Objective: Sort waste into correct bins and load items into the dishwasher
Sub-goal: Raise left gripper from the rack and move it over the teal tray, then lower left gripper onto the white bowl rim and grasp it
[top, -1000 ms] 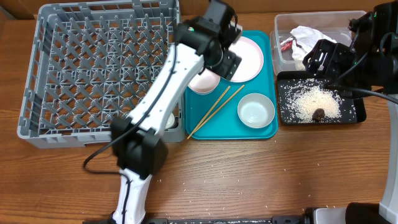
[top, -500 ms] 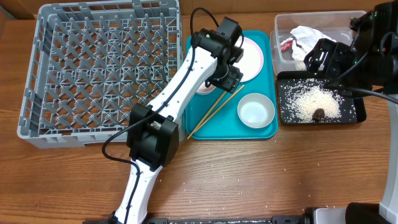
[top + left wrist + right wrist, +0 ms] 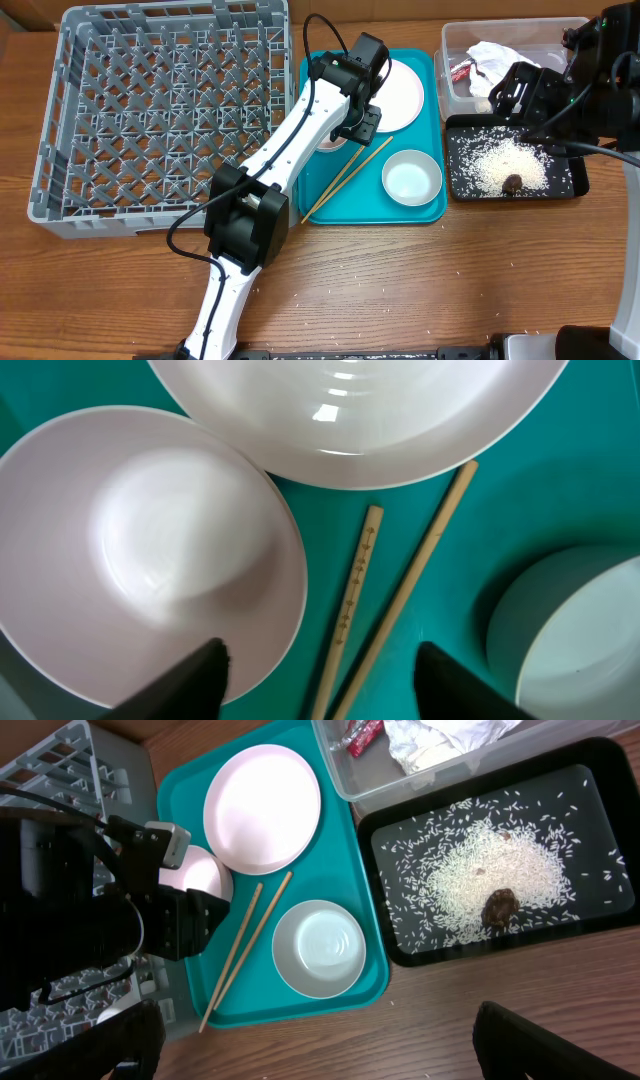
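Wooden worktop (image 3: 420,290) with teal tray (image 3: 365,200): left claw (image 3: 320,675), spread open, hovers over the chopsticks (image 3: 407,585), with a bowl (image 3: 150,550) at its 9 o'clock and the plate (image 3: 350,410) at 12 o'clock. Right claw (image 3: 320,1050), likewise released, hangs above the 12 o'clock edge of the black tray (image 3: 400,930) of rice (image 3: 490,870).

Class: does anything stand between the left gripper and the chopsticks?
Nothing visible does. The chopsticks lie bare on the teal tray, below the open left gripper. A white bowl sits close beside one finger.
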You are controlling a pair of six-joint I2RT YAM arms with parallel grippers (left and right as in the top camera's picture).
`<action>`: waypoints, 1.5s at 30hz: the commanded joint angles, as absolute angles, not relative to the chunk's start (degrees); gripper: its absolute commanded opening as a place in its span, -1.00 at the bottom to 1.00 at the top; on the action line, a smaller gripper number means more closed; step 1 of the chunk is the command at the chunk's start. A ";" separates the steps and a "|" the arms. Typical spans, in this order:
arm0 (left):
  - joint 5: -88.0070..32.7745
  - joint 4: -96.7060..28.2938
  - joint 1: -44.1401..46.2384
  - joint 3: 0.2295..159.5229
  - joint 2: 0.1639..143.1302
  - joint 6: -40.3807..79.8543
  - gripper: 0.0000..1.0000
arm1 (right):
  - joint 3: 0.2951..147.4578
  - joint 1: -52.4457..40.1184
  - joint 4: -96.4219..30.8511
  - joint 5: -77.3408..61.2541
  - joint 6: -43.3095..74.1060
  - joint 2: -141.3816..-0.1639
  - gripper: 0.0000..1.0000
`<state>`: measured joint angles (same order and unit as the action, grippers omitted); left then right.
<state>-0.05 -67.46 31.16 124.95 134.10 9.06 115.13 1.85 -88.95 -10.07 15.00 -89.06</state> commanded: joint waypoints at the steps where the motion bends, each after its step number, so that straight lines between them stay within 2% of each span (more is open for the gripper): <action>1: 1.45 -67.16 31.55 124.31 134.72 7.75 0.00 | 115.50 2.00 -88.64 -9.43 14.98 -88.75 1.00; 3: 1.45 -66.72 31.53 123.35 134.72 8.05 0.15 | 115.50 2.00 -88.64 -9.43 14.98 -88.75 1.00; 7: 1.45 -65.63 31.53 121.23 134.72 9.37 0.18 | 115.50 2.00 -88.64 -9.43 14.98 -88.75 1.00; 12: 1.39 -64.53 31.53 119.77 134.72 9.43 -0.14 | 115.50 2.00 -88.64 -9.43 14.98 -88.75 1.00; 14: 0.25 -64.58 31.53 119.77 134.72 9.43 -0.34 | 115.50 2.00 -88.64 -9.43 14.98 -88.75 1.00; 17: -3.05 -64.66 31.57 119.72 134.74 9.43 -0.41 | 115.50 2.00 -88.64 -9.43 14.98 -88.75 1.00; 28: -1.93 -63.18 31.64 119.61 134.72 8.29 -0.28 | 115.50 2.00 -88.64 -9.43 14.98 -88.75 1.00; 31: -0.45 -62.11 31.64 119.70 134.72 7.20 -0.29 | 115.50 2.00 -88.64 -9.43 14.98 -88.75 1.00; 34: -5.02 -62.33 31.88 119.79 134.69 4.84 -0.32 | 115.50 2.00 -88.64 -9.43 14.98 -88.75 1.00; 36: -12.19 -62.48 32.77 119.77 134.69 3.36 -0.28 | 115.50 2.00 -88.64 -9.43 14.98 -88.75 1.00; 39: -16.21 -62.28 34.85 119.77 134.69 4.16 -0.21 | 115.50 2.00 -88.64 -9.43 14.98 -88.75 1.00; 45: -12.14 -62.11 38.65 119.74 134.72 7.42 0.00 | 115.50 2.00 -88.64 -9.43 14.98 -88.75 1.00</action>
<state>-13.74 -62.28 37.43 119.98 134.17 5.80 115.13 1.85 -88.95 -10.04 14.98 -89.06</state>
